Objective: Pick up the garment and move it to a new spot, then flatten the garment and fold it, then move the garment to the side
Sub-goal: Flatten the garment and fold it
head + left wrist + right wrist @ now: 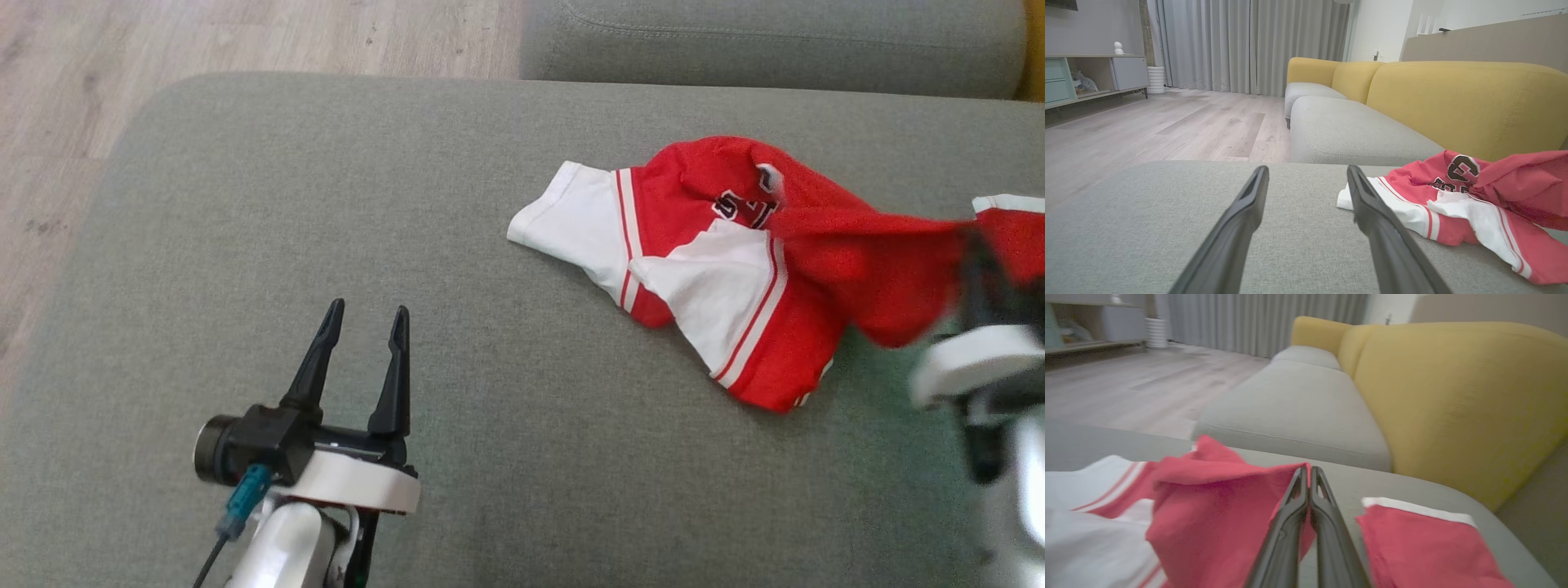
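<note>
Grey cushion (326,204); right end effector (1309,473) grips garment (735,269), lettering (1461,168) half-hidden; left end effector (366,314) released.

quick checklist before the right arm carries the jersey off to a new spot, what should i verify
1. Right gripper jaws shut on the garment: ok, red fabric is pinched at the tips.
2. Enough fabric pinched to hold: cannot tell.
3. Garment clear of the grey cushion: not ok, most of it lies there.
4. Left gripper open and apart from the garment: ok.
5. Bare cushion for a new spot: ok, there is room on the robot's left of the garment.
</note>
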